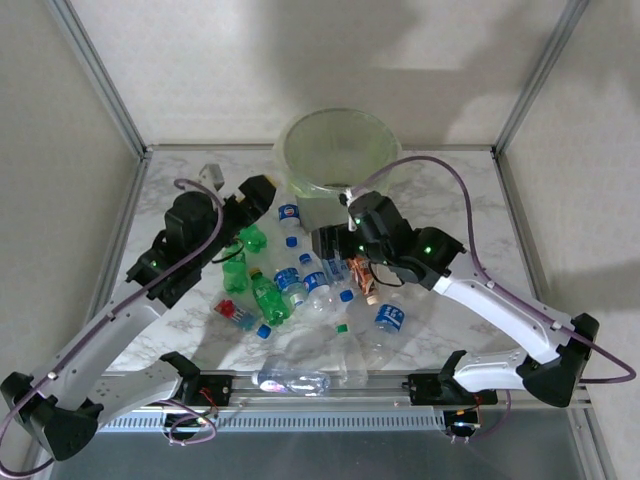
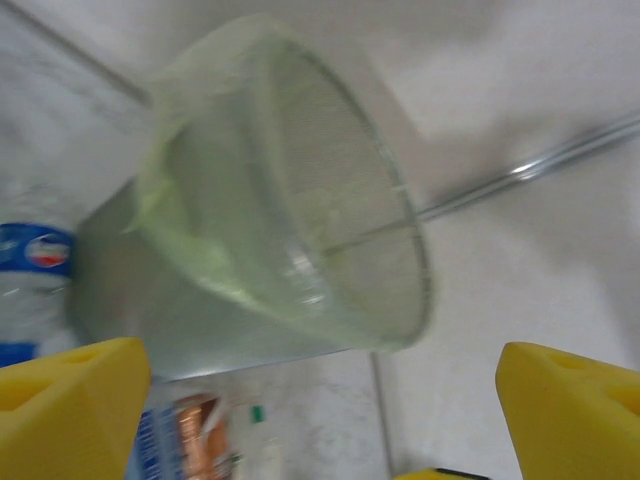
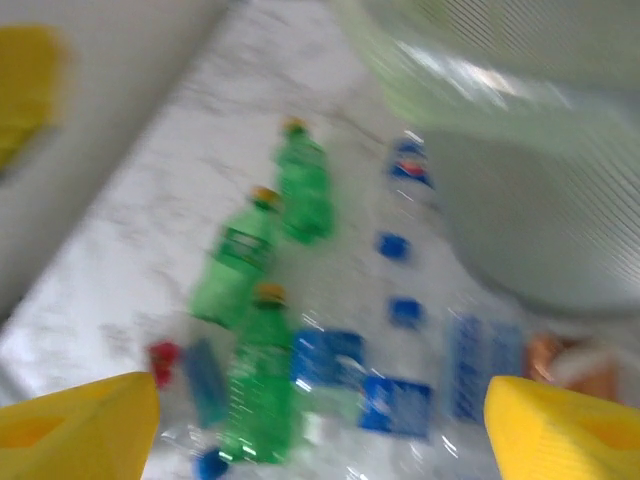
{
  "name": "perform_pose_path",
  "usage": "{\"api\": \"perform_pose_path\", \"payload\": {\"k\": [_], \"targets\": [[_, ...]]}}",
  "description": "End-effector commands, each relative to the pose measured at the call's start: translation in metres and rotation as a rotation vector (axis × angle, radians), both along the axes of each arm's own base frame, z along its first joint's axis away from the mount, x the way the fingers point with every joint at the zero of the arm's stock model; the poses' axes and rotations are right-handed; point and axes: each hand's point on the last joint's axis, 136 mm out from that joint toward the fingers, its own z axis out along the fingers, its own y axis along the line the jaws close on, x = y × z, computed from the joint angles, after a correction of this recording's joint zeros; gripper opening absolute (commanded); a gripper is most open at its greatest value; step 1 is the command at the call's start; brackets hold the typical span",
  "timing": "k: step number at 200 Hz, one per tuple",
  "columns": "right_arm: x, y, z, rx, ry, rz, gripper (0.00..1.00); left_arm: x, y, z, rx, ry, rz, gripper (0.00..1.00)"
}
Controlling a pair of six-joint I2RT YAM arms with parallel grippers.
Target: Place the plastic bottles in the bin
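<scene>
both claws wide, empty — right gripper (image 3: 320, 432) sits nearer the plastic bottles (image 3: 262, 390), green ones lying at its 11 o'clock, long axes roughly 12-to-6 (blurred, so probably) — left gripper (image 2: 320, 420) faces the bin (image 2: 130, 290) at 12 o'clock.

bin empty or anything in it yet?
Looks empty: from above and from the left wrist, the bin is bare green liner inside. The bottles lie on the table.

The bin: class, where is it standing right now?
In the top view, the bin stands at the far middle of the table, just behind the scattered bottles.
</scene>
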Motion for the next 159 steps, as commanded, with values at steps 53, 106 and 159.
{"api": "perform_pose_path", "payload": {"k": [53, 106, 159], "targets": [[-0.158, 0.014, -0.082, -0.034, 0.317, 0.330, 0.88, -0.037, 0.047, -0.089, 0.222, 0.216, 0.097, 0.87], [-0.217, 0.061, -0.123, -0.260, 0.370, 0.704, 0.94, -0.034, 0.058, -0.094, 0.167, 0.231, 0.179, 0.87], [-0.206, 0.079, -0.181, -0.536, 0.266, 0.765, 0.94, -0.042, 0.072, -0.104, 0.085, 0.235, 0.247, 0.88]]}}
